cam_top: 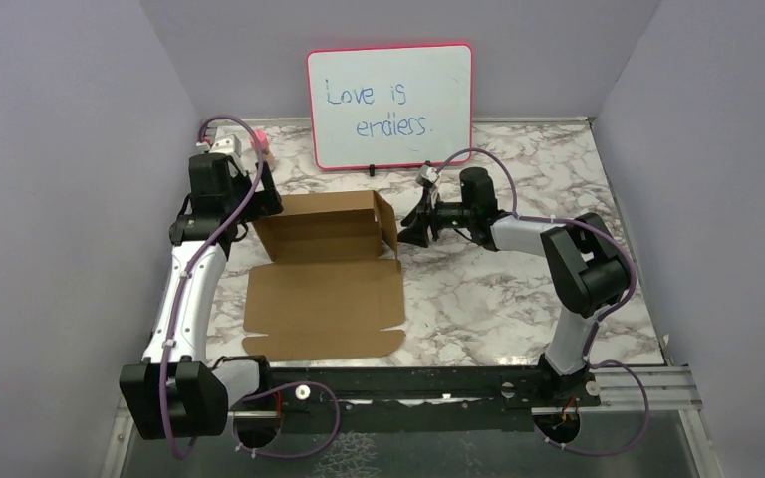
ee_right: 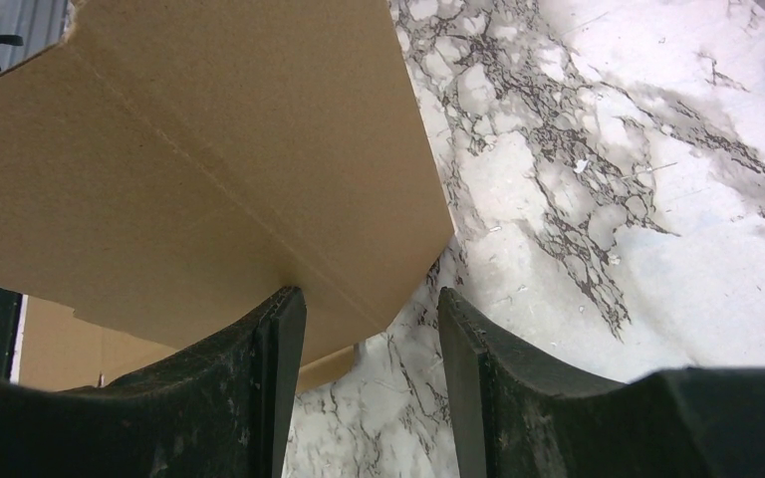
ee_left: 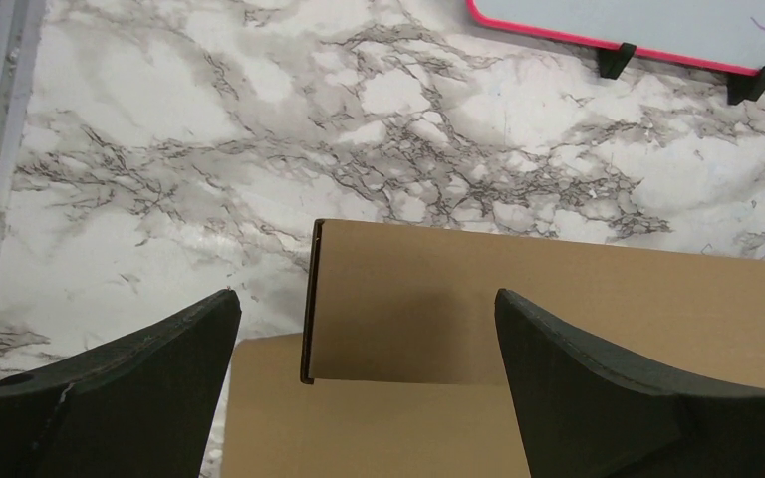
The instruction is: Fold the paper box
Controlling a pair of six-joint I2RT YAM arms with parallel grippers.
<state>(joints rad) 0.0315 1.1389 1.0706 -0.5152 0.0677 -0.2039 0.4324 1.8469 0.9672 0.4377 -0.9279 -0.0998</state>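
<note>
The paper box (cam_top: 324, 299) is plain brown cardboard, half formed: its back part stands up as walls and a wide flat panel lies toward me. My left gripper (cam_top: 265, 197) hovers at the box's left end. In the left wrist view it (ee_left: 364, 299) is open wide, and the end of an upright wall of the paper box (ee_left: 558, 299) stands between its fingers, touching neither. My right gripper (cam_top: 410, 227) is at the box's right end flap. In the right wrist view it (ee_right: 371, 299) is open, its left fingertip (ee_right: 289, 309) against the flap of the paper box (ee_right: 209, 149); marble and a corner of the flap show between its fingers.
A red-framed whiteboard (cam_top: 389, 107) stands on black feet at the back, right behind the box, and shows in the left wrist view (ee_left: 657, 20). A small white and pink object (cam_top: 249, 147) sits at the back left. Pale walls close in three sides of the marble table (cam_top: 518, 299).
</note>
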